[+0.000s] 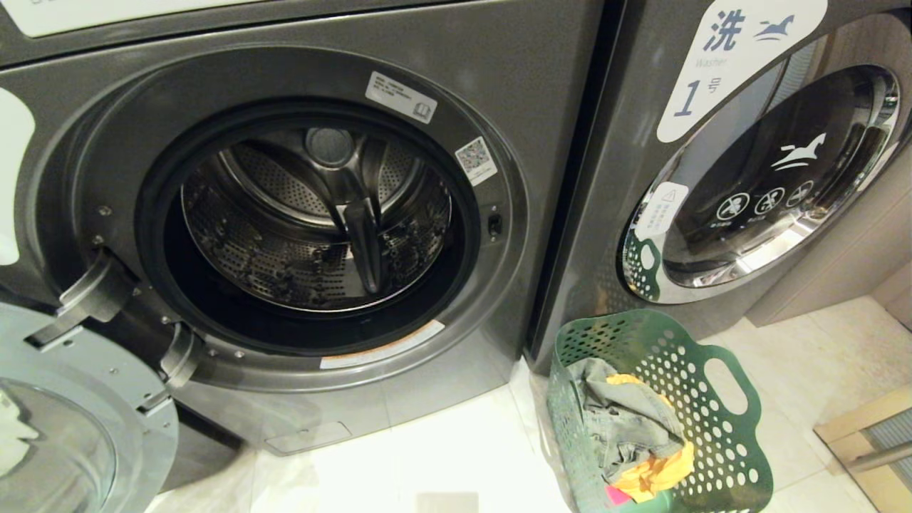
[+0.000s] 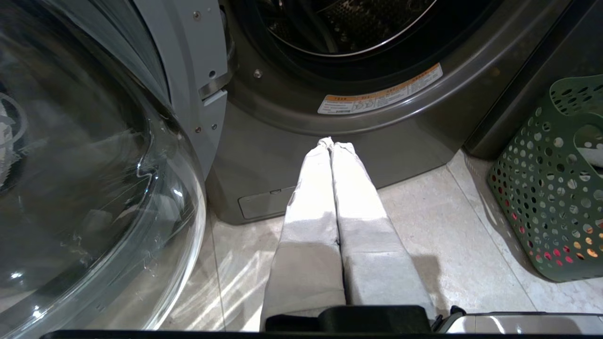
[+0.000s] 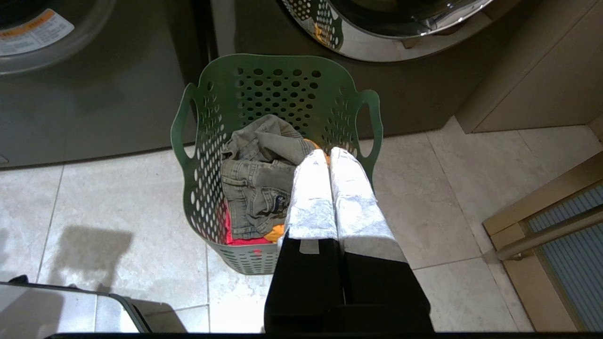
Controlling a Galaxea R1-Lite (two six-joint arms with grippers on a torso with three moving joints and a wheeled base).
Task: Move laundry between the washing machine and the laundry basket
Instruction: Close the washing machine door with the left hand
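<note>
The washing machine [image 1: 313, 214] fills the head view's left and centre, its door [image 1: 64, 420] swung open at lower left, drum facing out. Washer 1 [image 1: 755, 171] stands shut at upper right. The laundry basket [image 1: 719, 427] sits upright at lower right, holding the laundry [image 1: 627, 420]. The left gripper [image 2: 331, 141] and right gripper [image 3: 327, 153] are pressed closed, empty.

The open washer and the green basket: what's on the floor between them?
Nothing: the left wrist view shows bare pale floor tiles between the washer and basket.

Left gripper [image 2: 331, 141] points forward and down, jaws pressed together, holding nothing. Right gripper [image 3: 328, 151] has the same pose, jaws closed and empty.
</note>
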